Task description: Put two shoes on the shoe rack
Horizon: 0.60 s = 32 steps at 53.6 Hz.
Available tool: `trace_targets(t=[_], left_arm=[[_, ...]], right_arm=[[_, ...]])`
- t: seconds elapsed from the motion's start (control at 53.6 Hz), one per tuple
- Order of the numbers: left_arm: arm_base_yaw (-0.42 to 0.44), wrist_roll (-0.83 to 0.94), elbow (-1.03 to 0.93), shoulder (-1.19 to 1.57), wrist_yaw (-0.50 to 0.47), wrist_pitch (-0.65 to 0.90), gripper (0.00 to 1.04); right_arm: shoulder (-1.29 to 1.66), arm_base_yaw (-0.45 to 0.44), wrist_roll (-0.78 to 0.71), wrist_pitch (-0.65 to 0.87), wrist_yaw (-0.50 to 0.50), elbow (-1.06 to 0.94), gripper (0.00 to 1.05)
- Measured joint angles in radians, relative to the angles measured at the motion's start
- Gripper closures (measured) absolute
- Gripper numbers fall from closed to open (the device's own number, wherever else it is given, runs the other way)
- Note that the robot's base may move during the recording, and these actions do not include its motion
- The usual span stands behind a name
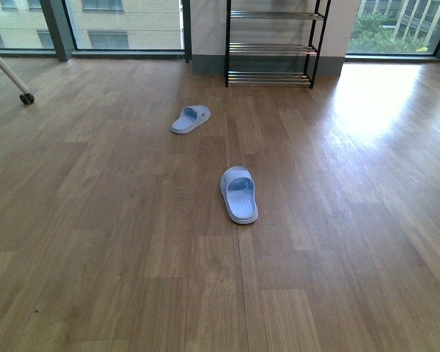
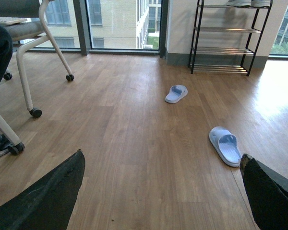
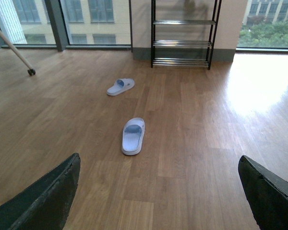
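two lie apart: near slide (image 1: 239, 195), far slide (image 1: 191, 119).

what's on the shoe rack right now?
White-soled shoes sit on the top tier of the shoe rack, uppers cropped out of the left wrist view. Lower tiers look bare.

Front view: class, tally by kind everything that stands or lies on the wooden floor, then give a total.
Pale blue slides: 2, one near, one farther
Black shoe rack: 1
White chair leg with caster: 1
Total: 4
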Motion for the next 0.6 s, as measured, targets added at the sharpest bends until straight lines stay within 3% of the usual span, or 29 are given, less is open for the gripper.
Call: trace_targets(t=[0.597], left_arm=[[0.0,0.0,0.0,0.0,0.0,0.0,0.09]], right_arm=[[0.0,0.0,0.0,0.0,0.0,0.0,0.09]])
